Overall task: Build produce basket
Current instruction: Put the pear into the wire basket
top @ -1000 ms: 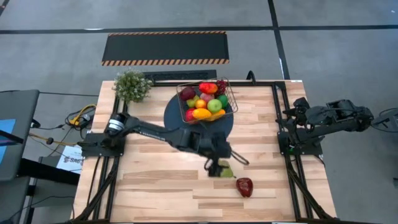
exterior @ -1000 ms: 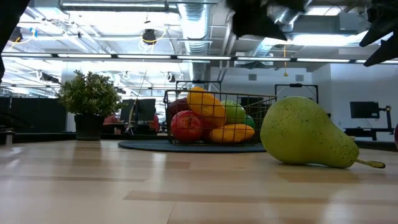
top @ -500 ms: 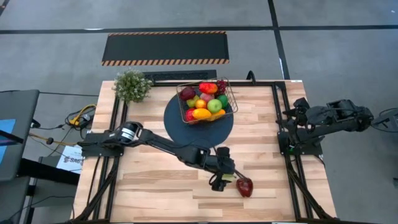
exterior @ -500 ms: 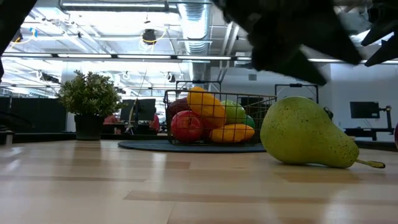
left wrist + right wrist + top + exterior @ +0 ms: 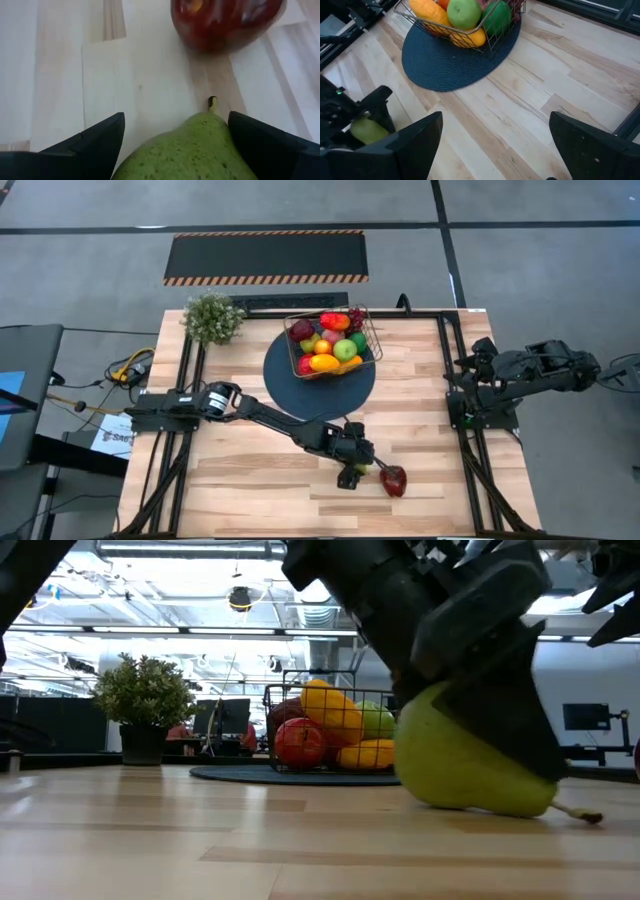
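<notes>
From above, we see the left hand (image 5: 350, 472) covering most of one green pear (image 5: 349, 476) on the tabletop (image 5: 250, 470), just beside one red apple (image 5: 394, 480); the basket (image 5: 333, 345) sits on a blue mat (image 5: 285, 375), its heaped fruit hard to count. Low down, the hand hides the pear's top. At the left wrist, two spread fingers (image 5: 90, 145) flank the pear, unclamped. The right hand (image 5: 495, 145), parked above the table just inside the right edge, stands open.
</notes>
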Motion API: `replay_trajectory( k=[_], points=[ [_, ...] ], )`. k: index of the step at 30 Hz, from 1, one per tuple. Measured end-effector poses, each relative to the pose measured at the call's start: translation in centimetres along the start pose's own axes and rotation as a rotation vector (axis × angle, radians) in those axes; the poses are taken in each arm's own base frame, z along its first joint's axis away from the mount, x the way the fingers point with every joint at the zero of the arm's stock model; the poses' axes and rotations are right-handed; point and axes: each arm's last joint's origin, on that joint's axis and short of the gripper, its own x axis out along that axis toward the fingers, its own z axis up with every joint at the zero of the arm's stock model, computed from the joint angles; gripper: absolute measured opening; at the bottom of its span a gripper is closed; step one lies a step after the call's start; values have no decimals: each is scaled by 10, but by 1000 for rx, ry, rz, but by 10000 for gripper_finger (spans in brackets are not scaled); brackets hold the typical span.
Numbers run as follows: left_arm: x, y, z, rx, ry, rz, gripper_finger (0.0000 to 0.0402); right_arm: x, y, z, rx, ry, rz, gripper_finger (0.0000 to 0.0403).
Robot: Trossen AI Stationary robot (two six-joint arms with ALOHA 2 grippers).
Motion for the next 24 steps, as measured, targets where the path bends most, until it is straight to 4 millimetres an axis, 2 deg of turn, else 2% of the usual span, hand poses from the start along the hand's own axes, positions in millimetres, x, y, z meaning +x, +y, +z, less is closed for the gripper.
replay_trajectory(
  k=[15, 20, 24],
  points=[
    [1, 2, -2, -42, 14, 22, 310, 0, 0, 0, 1, 2, 1, 385],
    [-2, 1, 4, -56, 15, 19, 309, 0, 0, 0, 1, 1, 1, 385],
    [-11, 3, 17, -57, 12, 32, 308, 0, 0, 0, 1, 2, 1, 385]
  ],
)
